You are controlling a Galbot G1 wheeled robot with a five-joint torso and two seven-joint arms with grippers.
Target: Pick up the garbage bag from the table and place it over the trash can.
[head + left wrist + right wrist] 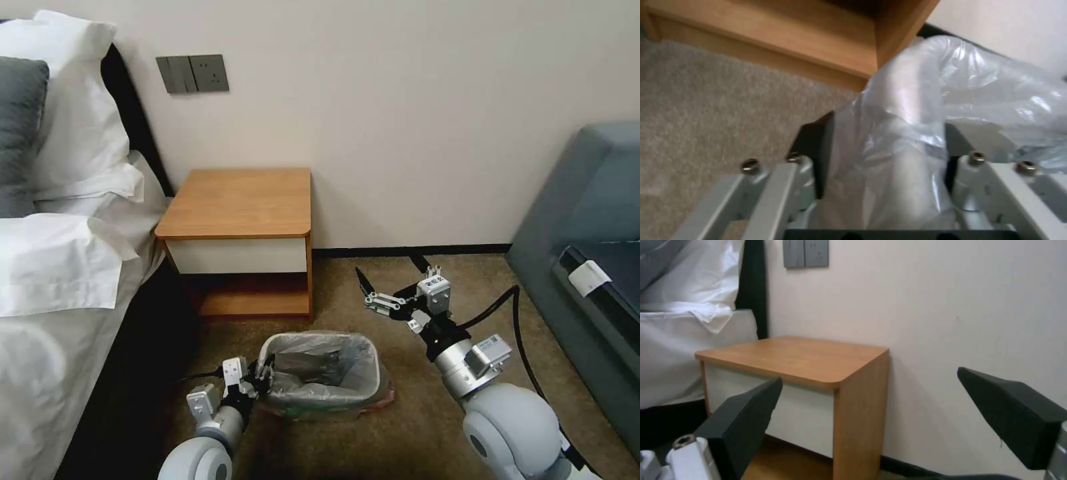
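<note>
Your left tool (pixel 267 375) was releasing the thin, slippery bag (pixel 320 363) over the bin (pixel 373 393) rim; right tool (pixel 393 283) hung apart.

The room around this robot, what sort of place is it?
Probably a hotel bedroom or a similar guest room: a bed made up with white pillows, a wooden nightstand against the wall, and a small trash can lined with a garbage bag on the carpet.

Head looks down; the left wrist view sits low, the right one higher, sharing the table (pixel 240 200).
</note>
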